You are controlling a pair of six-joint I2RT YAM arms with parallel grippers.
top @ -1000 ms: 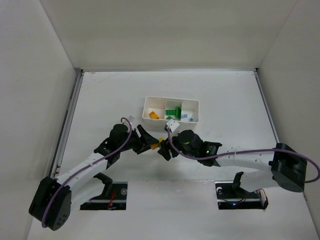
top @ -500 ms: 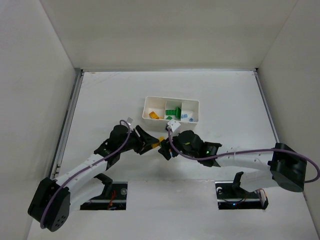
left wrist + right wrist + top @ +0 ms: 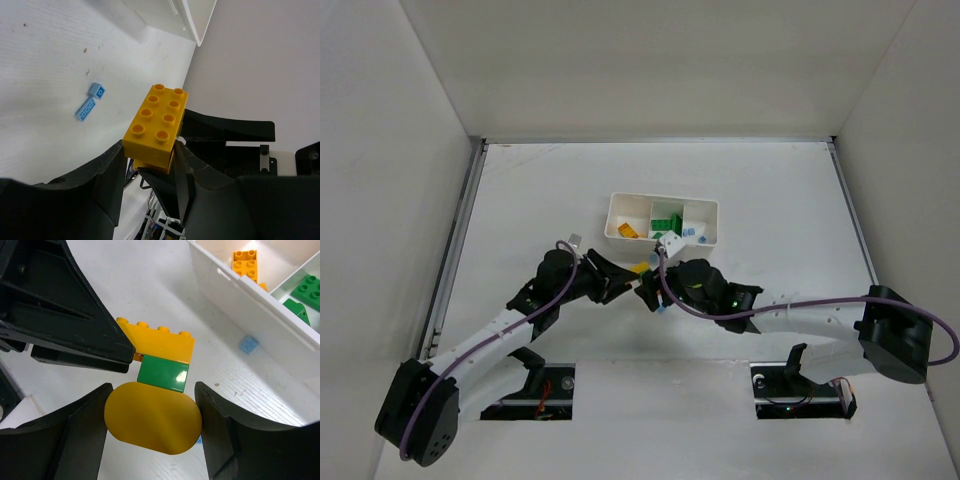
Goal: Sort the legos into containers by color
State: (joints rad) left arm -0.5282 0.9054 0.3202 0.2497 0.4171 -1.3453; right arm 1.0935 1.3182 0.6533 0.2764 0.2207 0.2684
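So, table (image 3: 770, 190): white, walled on three sides; both arms reach toward its middle
Tray (image 3: 260, 305): long, white, three compartments, lying just beyond the two grippers; seen from above, the left one holds a yellow-orange brick (image 3: 246, 262), the middle one green bricks (image 3: 307, 287), the right one light blue bits (image 3: 692, 232)
Left gripper (image 3: 149, 147): fingers (image 3: 107, 175) clamped on the lower flanks of the yellow two-by-four brick (image 3: 156, 125); held in the air, studs toward the wrist camera
Right gripper (image 3: 152, 400): facing the left one, tips nearly meeting; fingers (image 3: 85, 430) pressed against either side of a yellow rounded piece (image 3: 152, 417)
Stack: the right wrist view shows the two-by-four brick, a small green brick (image 3: 163, 375) under it, then the rounded piece, all joined; one gripper grips each end, short of the tray's near wall
Loose pieces: two tiny light blue legos (image 3: 98, 90) on the table, close together; another (image 3: 248, 344) just outside the tray wall
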